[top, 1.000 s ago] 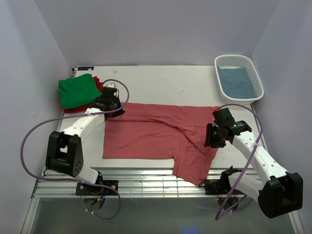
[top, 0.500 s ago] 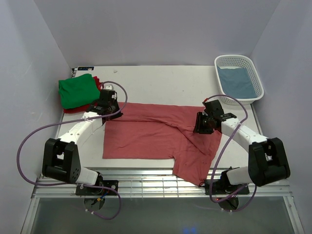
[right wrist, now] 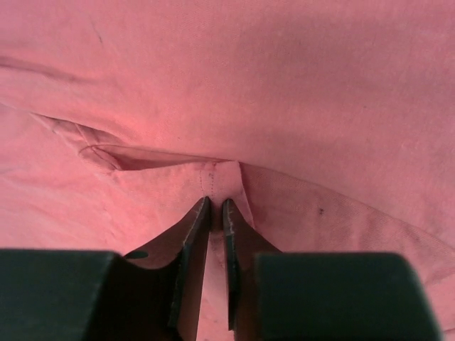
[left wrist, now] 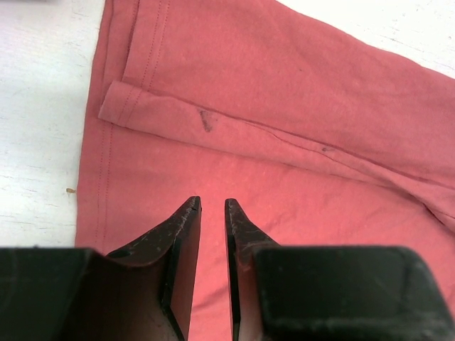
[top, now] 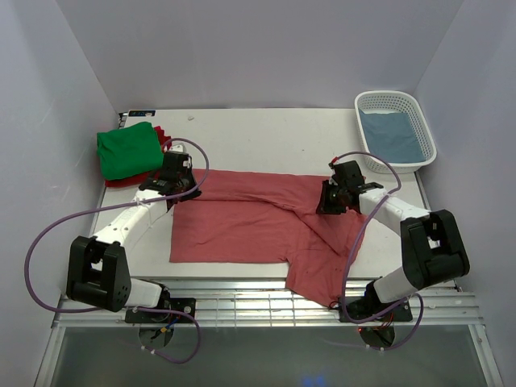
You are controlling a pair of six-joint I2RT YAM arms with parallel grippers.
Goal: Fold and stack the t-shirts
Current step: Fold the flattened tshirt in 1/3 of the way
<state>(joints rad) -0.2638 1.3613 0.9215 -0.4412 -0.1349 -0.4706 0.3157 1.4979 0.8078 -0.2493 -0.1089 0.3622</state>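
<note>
The dusty pinkish-red t-shirt [top: 242, 226] lies spread across the table [top: 266, 137], with its right part creased and hanging over the front edge. My left gripper [top: 184, 192] is at its far left corner. In the left wrist view [left wrist: 211, 206] the jaws stand a narrow slit apart over flat cloth [left wrist: 298, 106], holding nothing. My right gripper [top: 324, 201] is on the shirt's right part. In the right wrist view [right wrist: 215, 204] it is shut on a raised seam fold of the shirt [right wrist: 284, 85]. The green shirt [top: 125, 149] lies folded on the dark red one [top: 164, 137] at the far left.
A white lattice basket [top: 387, 97] at the far right corner holds the grey-blue shirt [top: 393, 135]. Purple cables loop from both arms over the table's sides. A slatted rail runs along the front edge [top: 242, 294].
My right gripper has moved from the shirt's right edge up and left onto the cloth and is now pinching a fold. My left gripper has shifted slightly at the far left corner.
</note>
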